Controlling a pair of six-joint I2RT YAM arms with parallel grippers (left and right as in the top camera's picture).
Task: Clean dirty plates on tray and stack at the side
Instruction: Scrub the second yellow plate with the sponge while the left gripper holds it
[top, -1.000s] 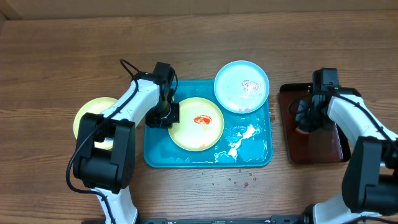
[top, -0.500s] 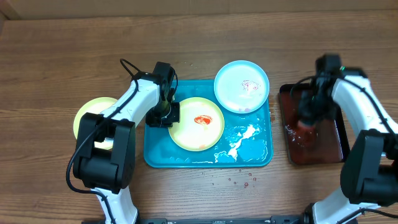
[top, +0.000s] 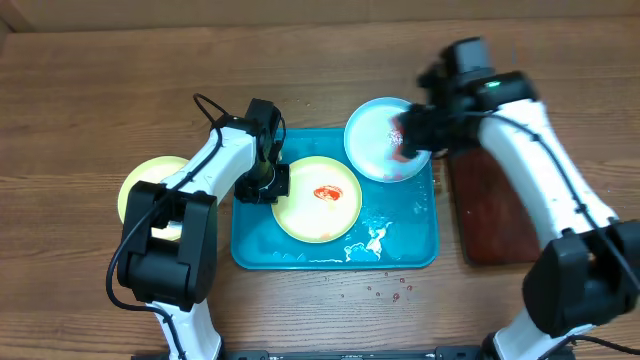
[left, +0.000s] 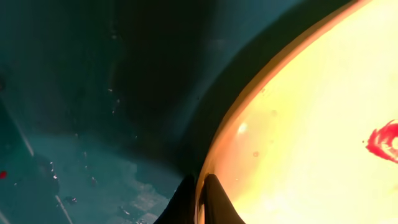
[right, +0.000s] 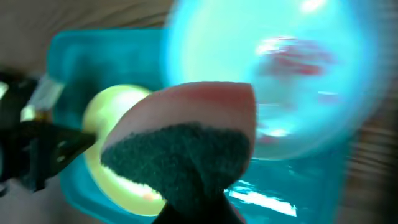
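A yellow-green plate (top: 315, 198) with a red smear lies in the turquoise tray (top: 250, 245). My left gripper (top: 262, 185) is shut on its left rim; the wrist view shows the fingers (left: 200, 199) pinching the plate's edge (left: 311, 124). A light blue plate (top: 375, 140) with red smears sits at the tray's back right corner. My right gripper (top: 410, 135) is shut on a pink and dark green sponge (right: 186, 143) just above the blue plate (right: 280, 74). A second yellow-green plate (top: 140, 185) lies on the table left of the tray.
A dark red-brown tray (top: 500, 235) lies on the table right of the turquoise tray. White suds (top: 375, 240) and water lie in the turquoise tray's front right part. Small red drops (top: 385, 290) dot the table in front of it.
My right arm has swung left from the red-brown tray, carrying the sponge, to above the light blue plate. The left arm and the plates have not moved.
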